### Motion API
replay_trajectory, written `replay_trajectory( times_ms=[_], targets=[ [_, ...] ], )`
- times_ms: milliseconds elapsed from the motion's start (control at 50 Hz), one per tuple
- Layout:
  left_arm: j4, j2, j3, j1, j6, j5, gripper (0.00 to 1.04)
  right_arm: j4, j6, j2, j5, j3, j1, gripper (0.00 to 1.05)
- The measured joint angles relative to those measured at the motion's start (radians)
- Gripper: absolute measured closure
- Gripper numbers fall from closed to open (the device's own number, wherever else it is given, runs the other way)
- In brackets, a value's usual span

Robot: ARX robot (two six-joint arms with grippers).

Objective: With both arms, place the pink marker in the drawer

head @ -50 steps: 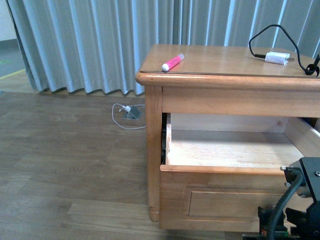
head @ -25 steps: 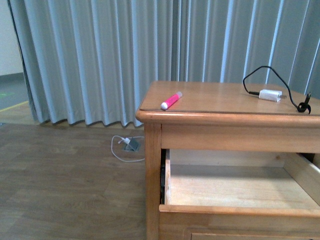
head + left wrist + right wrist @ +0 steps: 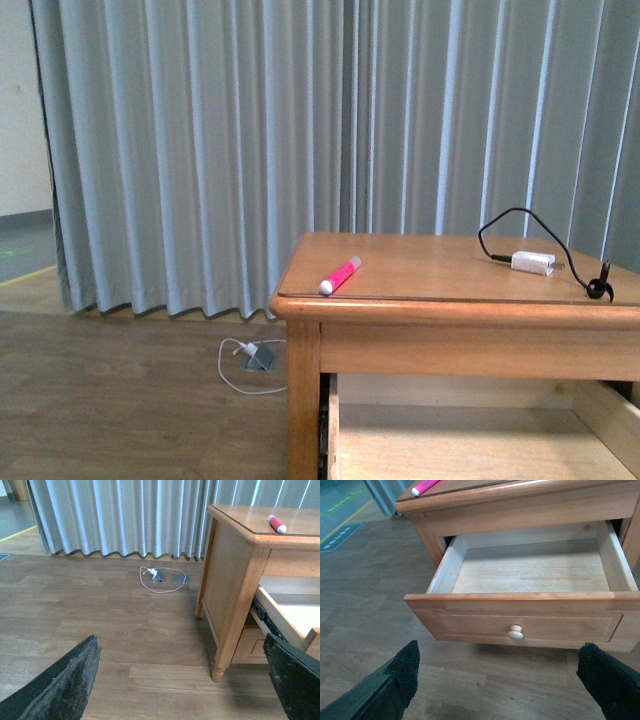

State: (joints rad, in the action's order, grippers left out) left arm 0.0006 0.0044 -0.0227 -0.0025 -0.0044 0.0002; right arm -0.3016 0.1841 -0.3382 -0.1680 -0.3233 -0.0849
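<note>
The pink marker (image 3: 340, 275) lies on the cabinet top (image 3: 430, 255), near its front-left corner and just inside the rounded front edge. In the front view its whitish end points to 7 o'clock and its body runs toward 1 o'clock. At 3 o'clock from it, well apart, sits a white charger plug (image 3: 532, 262) with a looping black cable (image 3: 500, 225).

Below, the drawer (image 3: 520, 596) stands pulled out, its bare wooden bottom showing between the side walls and its knob (image 3: 515, 632) facing outward.

At 9 o'clock from the cabinet, wooden floor (image 3: 120, 400) stretches to the curtain (image 3: 200, 150); a thin white cord (image 3: 235, 365) lies there at 8 o'clock from the marker.

The left gripper (image 3: 180, 645) hangs over the floor beside the cabinet, fingers spread wide. The right gripper (image 3: 498, 650) faces the drawer front, fingers likewise wide apart, holding nothing.
</note>
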Motion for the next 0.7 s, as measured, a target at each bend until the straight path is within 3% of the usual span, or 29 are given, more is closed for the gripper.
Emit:
replay_trajectory(
  times_ms=[700],
  targets=[
    [0.0, 0.0, 0.0, 0.0, 0.0, 0.0, 0.06, -0.005, 0.015, 0.011, 0.0, 0.0, 0.007, 0.08]
  ],
)
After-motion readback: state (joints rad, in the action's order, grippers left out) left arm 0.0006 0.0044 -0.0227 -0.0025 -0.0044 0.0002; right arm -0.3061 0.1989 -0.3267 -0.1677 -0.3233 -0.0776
